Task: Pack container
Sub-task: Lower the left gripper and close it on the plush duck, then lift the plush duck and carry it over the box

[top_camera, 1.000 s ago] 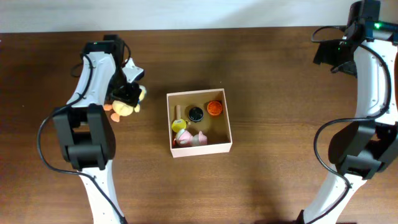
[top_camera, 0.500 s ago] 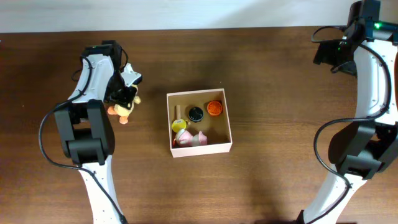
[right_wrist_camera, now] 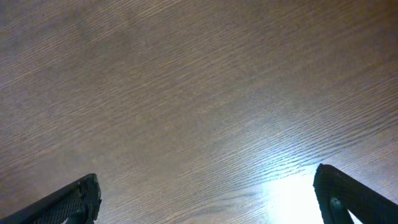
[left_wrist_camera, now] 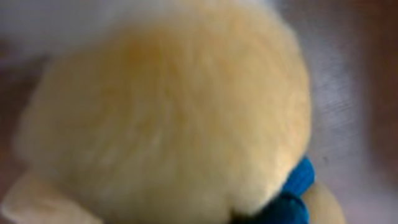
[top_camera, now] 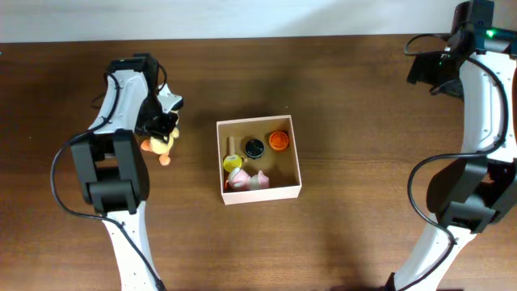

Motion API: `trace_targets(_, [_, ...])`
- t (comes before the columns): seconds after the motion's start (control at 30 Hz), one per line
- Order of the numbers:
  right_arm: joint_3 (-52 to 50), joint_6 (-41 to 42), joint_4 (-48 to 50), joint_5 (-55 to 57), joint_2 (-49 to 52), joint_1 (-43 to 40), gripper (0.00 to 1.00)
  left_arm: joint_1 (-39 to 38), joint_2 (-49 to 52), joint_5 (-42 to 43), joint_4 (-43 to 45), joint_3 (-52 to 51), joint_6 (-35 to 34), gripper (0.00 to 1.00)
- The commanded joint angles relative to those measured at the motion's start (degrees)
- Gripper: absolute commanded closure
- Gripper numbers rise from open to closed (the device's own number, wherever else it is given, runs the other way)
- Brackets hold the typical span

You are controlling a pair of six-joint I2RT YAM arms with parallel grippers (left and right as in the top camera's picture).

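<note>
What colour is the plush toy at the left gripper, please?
The plush toy is pale yellow with a blue patch, clearest in the left wrist view.

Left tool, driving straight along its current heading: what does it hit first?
The plush toy. Its yellow fur fills the left wrist view, so it sits directly ahead of the left tool, very close. They touch: the gripper has closed on it.

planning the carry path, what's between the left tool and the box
Overhead view: only bare wooden table lies between the left tool, at the yellow plush toy, and the container.
</note>
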Motion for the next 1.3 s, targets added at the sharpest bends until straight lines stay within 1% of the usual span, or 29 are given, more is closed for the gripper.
trace_targets(0.0, [-0.1,0.7,0.0,0.1,-0.8,0.0,0.01,-0.4,1.4,1.4,-3.3,4.3,-1.8,0.91])
trace_targets(0.1, [-0.1,0.7,0.0,0.1,-0.8,0.0,0.01,-0.8,1.4,1.5,-7.3,9.6,-1.8,0.91])
trace_targets(0.4, [-0.1,0.7,0.0,0.1,-0.8,0.0,0.01,-3.2,1.4,2.5,-14.4,28.0,-1.8,0.9])
trace_targets(0.57, [-0.1,0.7,0.0,0.1,-0.8,0.0,0.01,-6.5,1.4,2.5,-17.9,36.3,-1.8,0.9])
trace_targets(0.7, [-0.1,0.7,0.0,0.1,-0.8,0.0,0.01,-10.9,0.9,3.9,-18.2,41.4,-1.7,0.9])
trace_targets(0.8, [-0.1,0.7,0.0,0.1,-0.8,0.0,0.01,-14.5,0.5,3.9,-18.2,44.6,-1.5,0.91])
trace_targets(0.87, [-0.1,0.7,0.0,0.1,-0.8,0.0,0.01,-17.5,0.2,3.9,-18.2,46.0,0.0,0.9])
trace_targets(1.03, [-0.1,0.7,0.0,0.1,-0.8,0.0,0.01,-23.6,-0.5,2.7,-18.2,46.2,3.9,0.92])
trace_targets(1.17, [-0.1,0.7,0.0,0.1,-0.8,0.0,0.01,-26.3,-0.5,2.6,-18.2,46.1,5.4,0.93])
trace_targets(1.27, [-0.1,0.7,0.0,0.1,-0.8,0.0,0.01,-26.9,-0.5,2.8,-18.2,46.1,5.4,0.93])
